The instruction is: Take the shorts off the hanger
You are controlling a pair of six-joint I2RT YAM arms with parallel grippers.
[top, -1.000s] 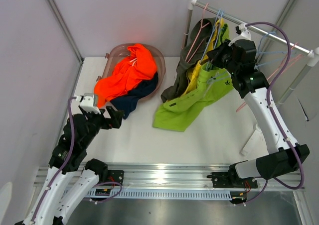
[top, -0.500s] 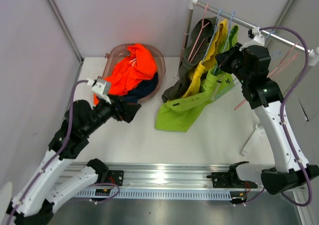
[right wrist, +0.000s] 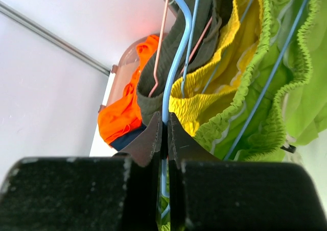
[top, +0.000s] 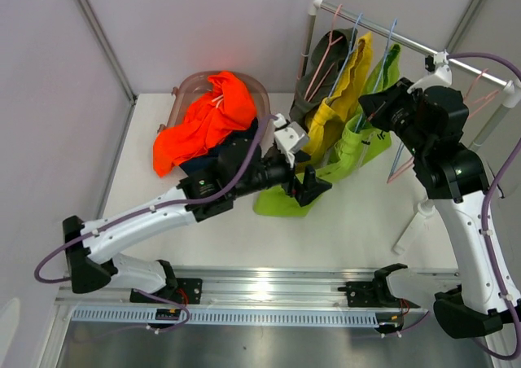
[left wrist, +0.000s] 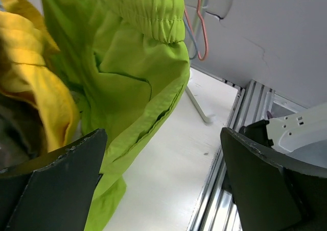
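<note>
Left gripper [top: 309, 185], fingers wide apart, is nearest the soft lime green shorts [top: 362, 132], which hang long-ways down from the metal rail [top: 411, 42] just up and right of it, while the right gripper [right wrist: 164, 139] pinches a thin blue wire hanger [right wrist: 178, 42].

Five pairs of shorts [top: 359, 142], one basin [top: 192, 81], one rack [top: 411, 42].

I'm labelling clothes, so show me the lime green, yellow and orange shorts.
lime green shorts [left wrist: 138, 62], left wrist view, leg fabric below the waistband.
yellow shorts [top: 352, 73], top external view, upper hanging part.
orange shorts [top: 207, 120], top external view, middle of the heap.
</note>
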